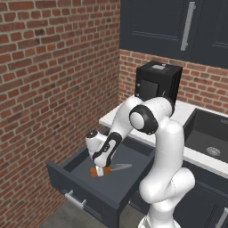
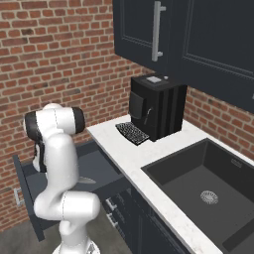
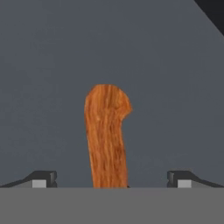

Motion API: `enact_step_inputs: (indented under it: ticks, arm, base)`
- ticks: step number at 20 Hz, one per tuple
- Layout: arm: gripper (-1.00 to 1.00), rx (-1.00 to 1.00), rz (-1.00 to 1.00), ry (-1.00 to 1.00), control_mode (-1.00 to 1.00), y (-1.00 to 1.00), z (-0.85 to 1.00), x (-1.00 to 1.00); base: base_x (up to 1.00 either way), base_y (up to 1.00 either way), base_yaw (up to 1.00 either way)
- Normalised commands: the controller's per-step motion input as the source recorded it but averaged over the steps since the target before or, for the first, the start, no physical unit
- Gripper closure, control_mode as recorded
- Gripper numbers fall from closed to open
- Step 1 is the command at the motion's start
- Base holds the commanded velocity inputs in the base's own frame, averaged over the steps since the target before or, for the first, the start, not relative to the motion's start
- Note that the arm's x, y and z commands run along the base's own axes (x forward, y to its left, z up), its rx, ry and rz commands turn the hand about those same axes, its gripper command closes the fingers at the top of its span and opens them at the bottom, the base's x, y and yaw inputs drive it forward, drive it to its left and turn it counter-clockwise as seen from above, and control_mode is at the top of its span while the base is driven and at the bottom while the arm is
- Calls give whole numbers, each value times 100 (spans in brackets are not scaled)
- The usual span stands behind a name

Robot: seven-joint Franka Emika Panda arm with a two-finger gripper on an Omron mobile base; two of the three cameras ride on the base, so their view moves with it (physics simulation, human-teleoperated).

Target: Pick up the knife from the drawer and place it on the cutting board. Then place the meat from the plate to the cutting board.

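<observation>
1. Gripper point(image 1: 101, 171) status: I read the jaws as spread to their widest, one fingertip point(image 3: 43, 178) on each side of the knife handle in the hand view, with clear gaps to the handle on both sides. Nothing is pinched yet; I cannot confirm any contact with the handle.
2. Knife point(image 1: 111, 169) location: it lies flat on the floor of the open drawer point(image 1: 78, 189), orange handle toward the drawer front, slim blade pointing back toward the cabinet.
3. Reason for the hand's pose: I judge the hand is lowered vertically over the handle so the fingers straddle it across its width, the narrow dimension that the jaws can close on.
4. Reason for the drawer's state: it is pulled well out, which gives the arm a straight path down to the knife.
5. Surroundings: a black coffee machine point(image 2: 158, 105) stands on the white counter point(image 2: 111, 136) beside the sink point(image 2: 206, 183), well apart from the work.
6. Step in hand, as I judge it: pre-grasp alignment; closing on the handle comes next.
</observation>
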Motion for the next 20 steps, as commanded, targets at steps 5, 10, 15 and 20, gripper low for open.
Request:
enact_step_inputs:
  ticks: [5,10,15,20]
  arm:
    - [-100,1,5,0,-100,0,-12,24]
    - [-100,0,5,0,-100,0,-21,8]
    - [-100,0,4,0,-100,0,-22,-4]
    - [-100,0,1,0,-100,0,-17,-2]
  base:
    - [0,0,0]
    - [0,0,0]
    - [0,0,0]
    - [0,0,0]
